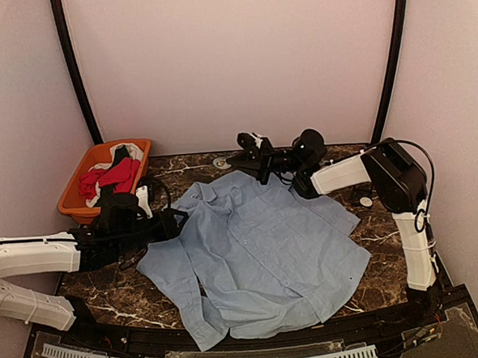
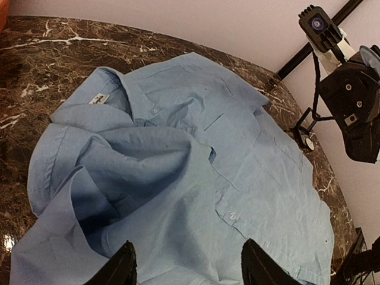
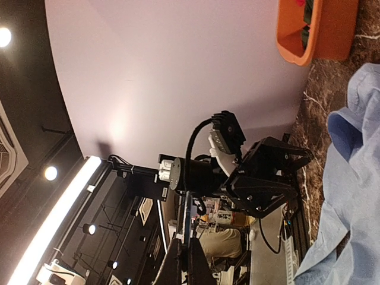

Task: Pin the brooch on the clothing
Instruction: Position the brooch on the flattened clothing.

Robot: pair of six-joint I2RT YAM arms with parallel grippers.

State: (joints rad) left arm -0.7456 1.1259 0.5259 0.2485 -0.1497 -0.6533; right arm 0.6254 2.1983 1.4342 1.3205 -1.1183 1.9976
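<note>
text: none legible | shirt collar label (image 2: 100,98): too small

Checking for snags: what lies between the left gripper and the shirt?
Nothing; the left wrist view shows the open left gripper directly over the rumpled shirt.

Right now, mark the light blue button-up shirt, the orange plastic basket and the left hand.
Light blue button-up shirt (image 1: 260,251): top view, front panel.
Orange plastic basket (image 1: 70,208): top view, near wall.
Left hand (image 2: 189,262): left wrist view, midway between fingertips.
</note>
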